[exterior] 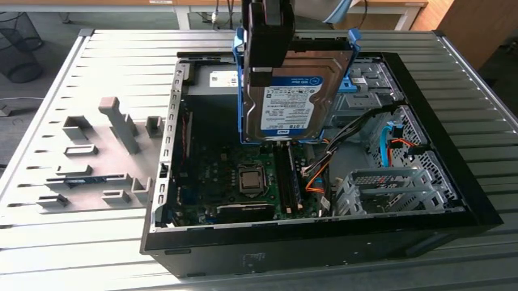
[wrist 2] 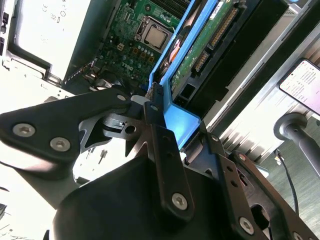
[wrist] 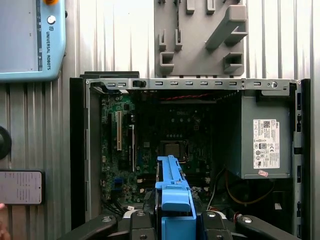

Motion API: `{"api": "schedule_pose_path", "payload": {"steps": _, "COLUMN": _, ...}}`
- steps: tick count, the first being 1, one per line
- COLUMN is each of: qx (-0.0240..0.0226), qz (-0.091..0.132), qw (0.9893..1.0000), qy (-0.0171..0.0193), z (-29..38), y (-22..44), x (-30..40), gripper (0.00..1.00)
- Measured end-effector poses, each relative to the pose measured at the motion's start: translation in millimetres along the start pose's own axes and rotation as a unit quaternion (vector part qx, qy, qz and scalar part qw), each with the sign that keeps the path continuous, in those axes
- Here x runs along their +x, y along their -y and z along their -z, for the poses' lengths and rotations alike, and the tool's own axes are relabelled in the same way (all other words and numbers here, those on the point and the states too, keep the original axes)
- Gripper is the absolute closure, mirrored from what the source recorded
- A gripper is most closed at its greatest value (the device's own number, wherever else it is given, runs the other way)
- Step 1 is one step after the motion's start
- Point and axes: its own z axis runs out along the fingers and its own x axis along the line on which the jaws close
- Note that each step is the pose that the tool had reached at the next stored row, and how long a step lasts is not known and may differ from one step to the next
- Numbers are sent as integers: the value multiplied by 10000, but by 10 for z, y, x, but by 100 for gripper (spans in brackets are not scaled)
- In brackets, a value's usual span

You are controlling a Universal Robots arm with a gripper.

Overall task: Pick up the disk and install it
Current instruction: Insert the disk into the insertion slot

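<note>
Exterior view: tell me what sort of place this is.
Likely a robotics lab bench: an open computer case on a slatted metal table, a grey fixture plate beside it, the hand holding the disk.

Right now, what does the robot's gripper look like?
The matte black metal gripper is built from flat, angular linkage plates with rounded corners, pinned by round silver screws. Its narrow, straight black fingers are bar-shaped, each with a silver screw near the base.
</note>
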Motion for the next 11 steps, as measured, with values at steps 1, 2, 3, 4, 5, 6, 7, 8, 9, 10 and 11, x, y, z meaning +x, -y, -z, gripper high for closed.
{"api": "schedule_pose_path", "payload": {"steps": 1, "qx": 0, "qz": 0, "qw": 10000, "qy": 0, "z": 0, "y": 0, "x": 0, "gripper": 63}}
{"api": "schedule_pose_path", "payload": {"steps": 2, "qx": 0, "qz": 0, "qw": 10000, "qy": 0, "z": 0, "y": 0, "x": 2, "gripper": 63}}
{"api": "schedule_pose_path", "payload": {"steps": 3, "qx": 0, "qz": 0, "qw": 10000, "qy": 0, "z": 0, "y": 0, "x": 3, "gripper": 63}}
{"api": "schedule_pose_path", "payload": {"steps": 4, "qx": 0, "qz": 0, "qw": 10000, "qy": 0, "z": 0, "y": 0, "x": 3, "gripper": 63}}
{"api": "schedule_pose_path", "payload": {"steps": 5, "qx": 0, "qz": 0, "qw": 10000, "qy": 0, "z": 0, "y": 0, "x": 4, "gripper": 63}}
{"api": "schedule_pose_path", "payload": {"steps": 6, "qx": 0, "qz": 0, "qw": 10000, "qy": 0, "z": 0, "y": 0, "x": 4, "gripper": 63}}
{"api": "schedule_pose_path", "payload": {"steps": 7, "qx": 0, "qz": 0, "qw": 10000, "qy": 0, "z": 0, "y": 0, "x": 4, "gripper": 63}}
{"api": "schedule_pose_path", "payload": {"steps": 8, "qx": 0, "qz": 0, "qw": 10000, "qy": 0, "z": 0, "y": 0, "x": 4, "gripper": 63}}
{"api": "schedule_pose_path", "payload": {"steps": 9, "qx": 0, "qz": 0, "qw": 10000, "qy": 0, "z": 0, "y": 0, "x": 4, "gripper": 63}}
{"api": "schedule_pose_path", "payload": {"steps": 10, "qx": 0, "qz": 0, "qw": 10000, "qy": 0, "z": 0, "y": 0, "x": 4, "gripper": 63}}
{"api": "schedule_pose_path", "payload": {"steps": 11, "qx": 0, "qz": 0, "qw": 10000, "qy": 0, "z": 0, "y": 0, "x": 4, "gripper": 63}}
